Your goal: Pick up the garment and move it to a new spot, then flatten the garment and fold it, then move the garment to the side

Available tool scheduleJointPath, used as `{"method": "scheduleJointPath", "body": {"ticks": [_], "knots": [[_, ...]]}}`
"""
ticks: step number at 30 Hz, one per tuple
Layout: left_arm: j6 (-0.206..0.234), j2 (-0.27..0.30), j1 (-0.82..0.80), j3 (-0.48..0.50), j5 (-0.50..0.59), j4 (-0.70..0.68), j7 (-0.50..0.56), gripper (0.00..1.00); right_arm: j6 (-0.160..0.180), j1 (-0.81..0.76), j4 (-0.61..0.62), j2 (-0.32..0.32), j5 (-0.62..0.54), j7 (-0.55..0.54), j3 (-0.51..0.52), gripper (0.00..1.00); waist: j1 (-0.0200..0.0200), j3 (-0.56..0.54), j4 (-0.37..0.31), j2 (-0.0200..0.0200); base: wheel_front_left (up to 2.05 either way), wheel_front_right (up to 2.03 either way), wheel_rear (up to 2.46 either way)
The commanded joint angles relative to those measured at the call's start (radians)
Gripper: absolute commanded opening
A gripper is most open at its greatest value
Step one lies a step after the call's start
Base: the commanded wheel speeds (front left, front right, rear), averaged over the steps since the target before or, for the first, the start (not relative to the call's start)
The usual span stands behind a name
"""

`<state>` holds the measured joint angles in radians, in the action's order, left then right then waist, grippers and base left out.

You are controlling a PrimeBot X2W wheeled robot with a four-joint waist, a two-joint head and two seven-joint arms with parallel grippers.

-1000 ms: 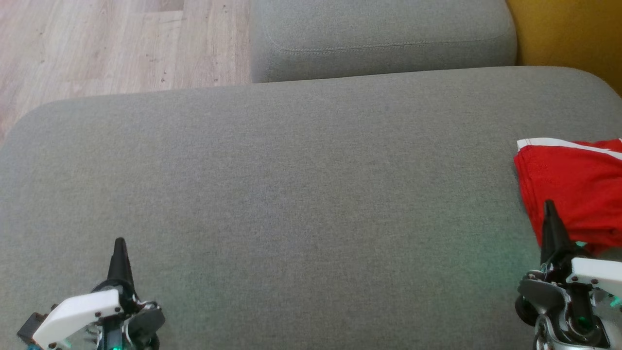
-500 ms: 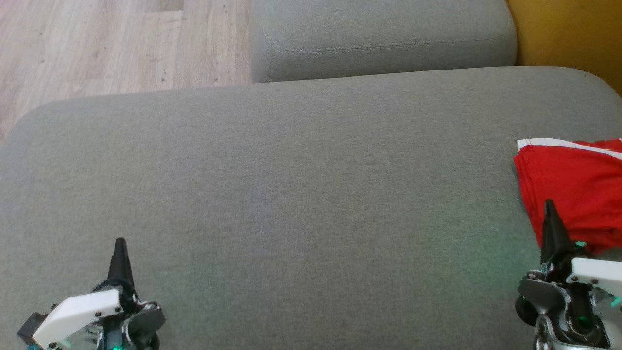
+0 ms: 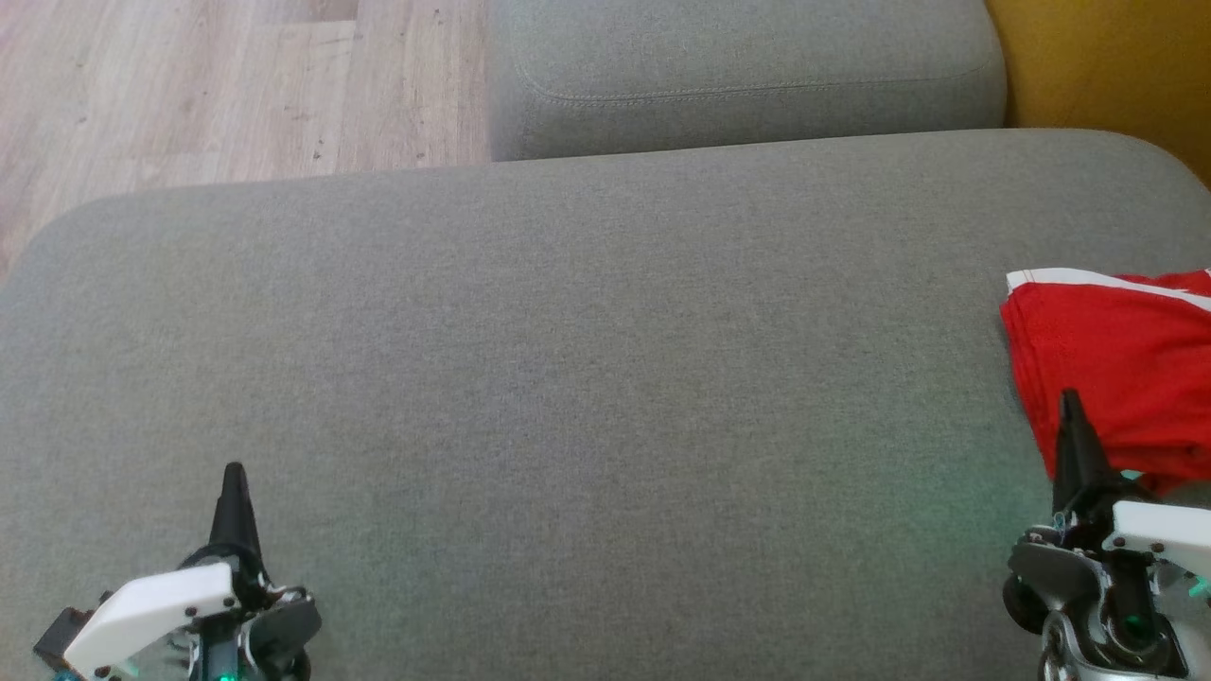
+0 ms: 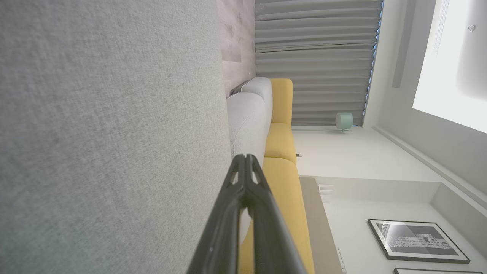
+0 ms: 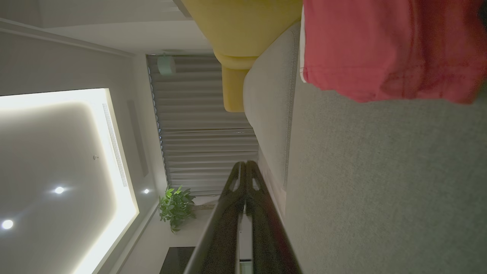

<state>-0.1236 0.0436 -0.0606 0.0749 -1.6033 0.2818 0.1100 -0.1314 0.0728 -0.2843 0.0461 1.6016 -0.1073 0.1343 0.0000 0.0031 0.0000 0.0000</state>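
Held left gripper [image 3: 233, 470] at the lower left of the head view and right gripper [image 3: 1069, 397] at the lower right, both pointing forward, dark fingers [image 4: 266, 228] pressed together to a single point.

Left gripper [image 3: 233, 470], right gripper [image 3: 1069, 397]: long black tapered fingers [image 4: 266, 228], slotted near tips. White cover plates [image 3: 151, 610], dark screws [image 3: 230, 599], over grey metal housings [image 3: 1041, 567] (green glow inside). Thin wires [image 3: 1060, 518] at right wrist.

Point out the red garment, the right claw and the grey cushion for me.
red garment [image 3: 1121, 355], head view, middle of the cloth.
right claw [image 3: 1070, 402], head view, at its shut fingertips.
grey cushion [image 3: 568, 378], head view, bare middle.
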Motion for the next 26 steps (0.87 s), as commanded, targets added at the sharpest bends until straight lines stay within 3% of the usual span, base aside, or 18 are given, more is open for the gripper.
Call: {"method": "scheduleJointPath", "body": {"ticks": [1,26], "knots": [[-0.007,0.007,-0.047,0.039,-0.006,-0.036,0.003,0.00,0.001,0.035,0.039,0.004,0.007,-0.006,-0.021,0.00,0.0000,0.000,0.000,0.0000,0.00,0.00,0.00],[-0.007,0.007,-0.047,0.039,-0.006,-0.037,0.003,0.00,0.001,0.035,0.039,0.004,0.007,-0.006,-0.021,0.00,0.0000,0.000,0.000,0.0000,0.00,0.00,0.00]]}}
